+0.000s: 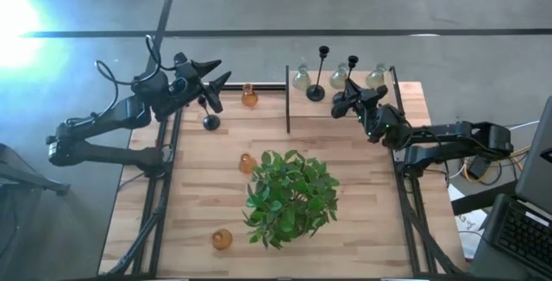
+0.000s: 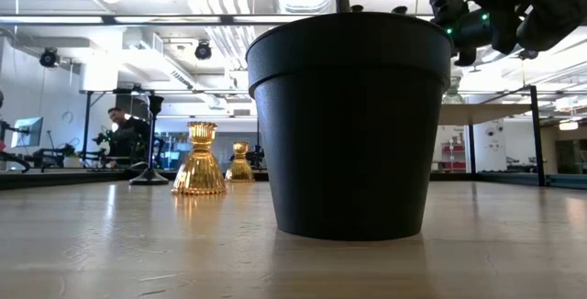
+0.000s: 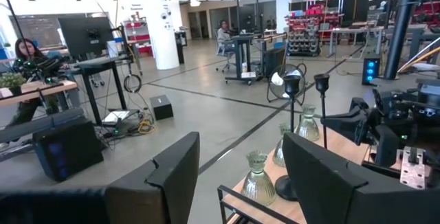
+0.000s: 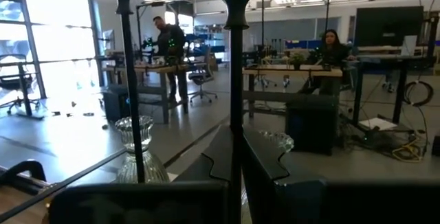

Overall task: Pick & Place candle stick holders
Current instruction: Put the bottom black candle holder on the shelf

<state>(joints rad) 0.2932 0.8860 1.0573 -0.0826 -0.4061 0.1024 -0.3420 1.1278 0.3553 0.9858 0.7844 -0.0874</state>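
Right gripper (image 1: 348, 87) shut on upright black holder (image 1: 352, 63); left gripper (image 1: 216, 76) open, above another black holder (image 1: 210, 122).

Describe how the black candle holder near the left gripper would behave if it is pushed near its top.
The black candle holder would probably tip: a tall thin stem stands on a small round base. It looks rigid, so bending seems unlikely. Pushed at the base, it may slide on the smooth wooden table instead.
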